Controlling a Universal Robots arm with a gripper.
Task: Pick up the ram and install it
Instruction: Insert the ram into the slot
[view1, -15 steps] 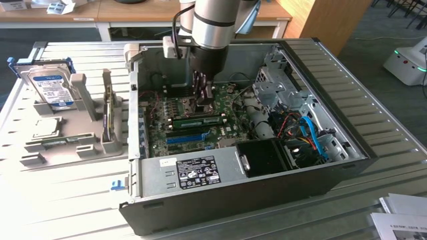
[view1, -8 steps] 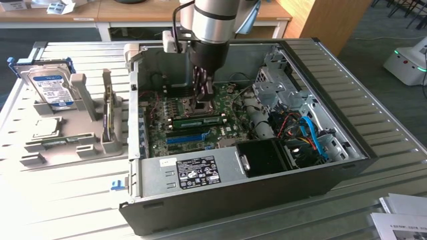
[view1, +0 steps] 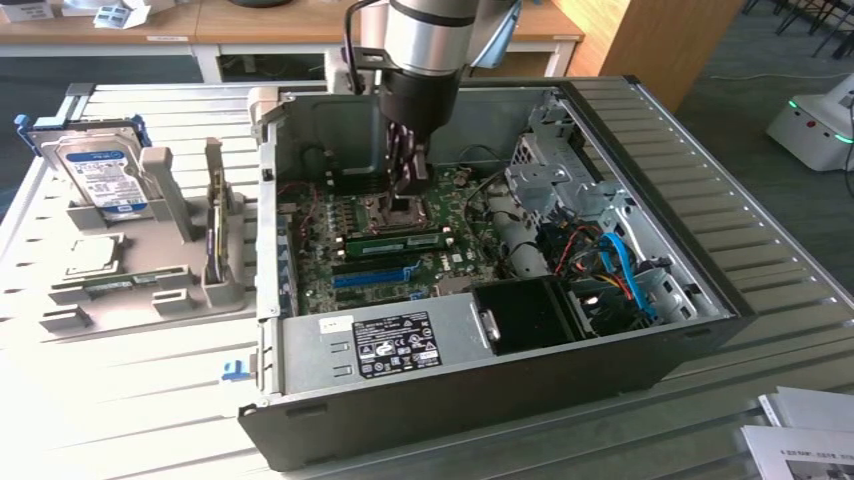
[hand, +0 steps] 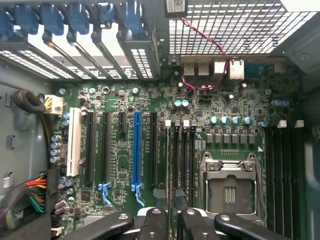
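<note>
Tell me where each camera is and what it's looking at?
Exterior view: off the arm, above the open computer case, looking down into it; the arm and gripper show.
Wrist view: on the wrist, facing the motherboard; the gripper shows.
Shared: the gripper, the blue slot and the processor socket.

Green motherboard (hand: 125, 100), blue slot (hand: 137, 150), blue cable (view1: 618, 262), pale grey ribbed table (view1: 134, 420), black case (view1: 534, 400)

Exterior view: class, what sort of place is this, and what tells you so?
Probably a robotics lab or workshop: a robot arm reaches into an open computer case on a slatted table, with a hard drive standing in a grey fixture beside it.
</note>
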